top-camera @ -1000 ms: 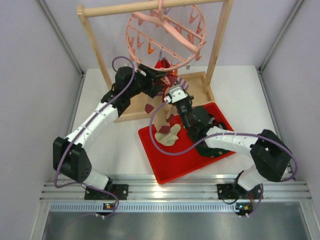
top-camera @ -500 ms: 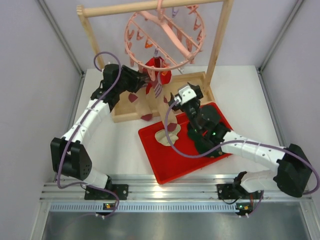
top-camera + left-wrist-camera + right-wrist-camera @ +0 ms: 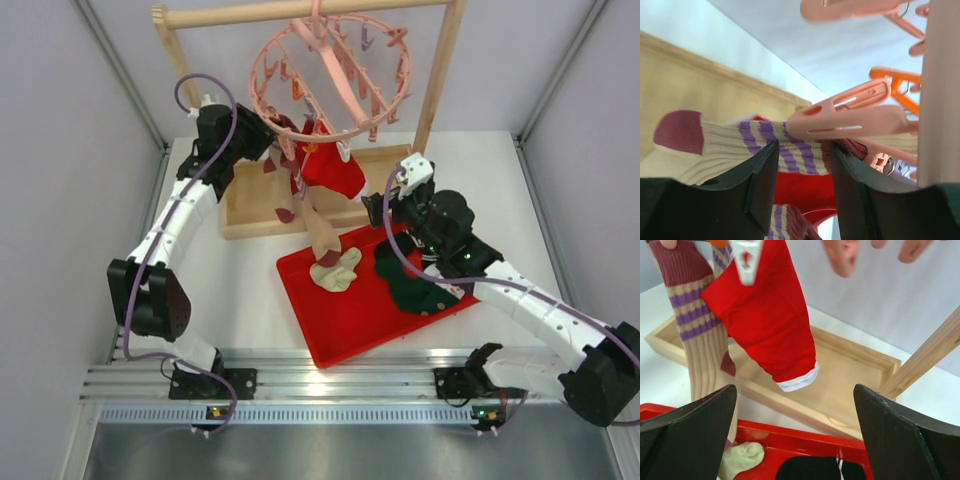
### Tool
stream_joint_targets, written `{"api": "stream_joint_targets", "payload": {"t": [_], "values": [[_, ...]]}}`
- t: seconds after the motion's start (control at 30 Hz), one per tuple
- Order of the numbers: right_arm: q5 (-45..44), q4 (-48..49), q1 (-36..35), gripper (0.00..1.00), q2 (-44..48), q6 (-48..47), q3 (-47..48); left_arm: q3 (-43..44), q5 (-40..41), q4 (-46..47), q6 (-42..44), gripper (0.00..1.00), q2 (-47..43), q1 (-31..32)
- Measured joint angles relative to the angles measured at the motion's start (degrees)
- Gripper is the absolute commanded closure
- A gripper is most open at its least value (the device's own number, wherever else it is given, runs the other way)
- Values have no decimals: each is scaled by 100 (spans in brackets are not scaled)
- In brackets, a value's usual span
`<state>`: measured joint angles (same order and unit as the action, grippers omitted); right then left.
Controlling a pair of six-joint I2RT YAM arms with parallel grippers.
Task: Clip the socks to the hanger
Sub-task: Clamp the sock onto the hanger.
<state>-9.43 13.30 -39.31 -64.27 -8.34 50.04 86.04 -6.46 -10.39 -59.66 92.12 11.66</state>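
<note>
Two loose socks at least wait in the red plastic tray (image 3: 340, 330) nearest us: a crumpled cream sock (image 3: 337, 270) at its far-left end, and a dark green sock (image 3: 412, 285) lying lengthwise along the right side. We reckon the next pick falls to the right gripper (image 3: 795, 390): it hovers just beyond the dark one, jaws spread wide and empty, while the left arm is well off. Further back, the left gripper (image 3: 803, 155) stands half apart at the striped cuff of the tan purple-patched sock (image 3: 715, 145), with no pinch we can see. Only its wrist view shows the pink plastic peg (image 3: 845, 117) biting that cuff. Beside it hangs the red sock (image 3: 765, 315), both under the round pink hanger (image 3: 335, 75) on the wooden frame (image 3: 442, 70)
</note>
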Motion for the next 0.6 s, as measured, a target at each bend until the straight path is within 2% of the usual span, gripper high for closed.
{"api": "stream_joint_targets", "payload": {"t": [0.1,0.2,0.3,0.33,0.43,0.6], "values": [[573,-302,369,0,118,315,0,380,31,-35,164,50,273,-76],[1185,-413,553,1,280,498,0,619,-66,-31,407,45,455,-151],[1777,-411,612,12,367,599,11,529,-212,-35,592,39,398,-181],[1969,-417,612,16,361,638,35,334,-273,46,638,37,278,-188],[2479,-404,612,23,254,780,155,-573,-446,247,699,30,-315,-223],[3062,-234,616,25,-90,894,435,-1679,-898,525,855,28,-1469,-361]]}}
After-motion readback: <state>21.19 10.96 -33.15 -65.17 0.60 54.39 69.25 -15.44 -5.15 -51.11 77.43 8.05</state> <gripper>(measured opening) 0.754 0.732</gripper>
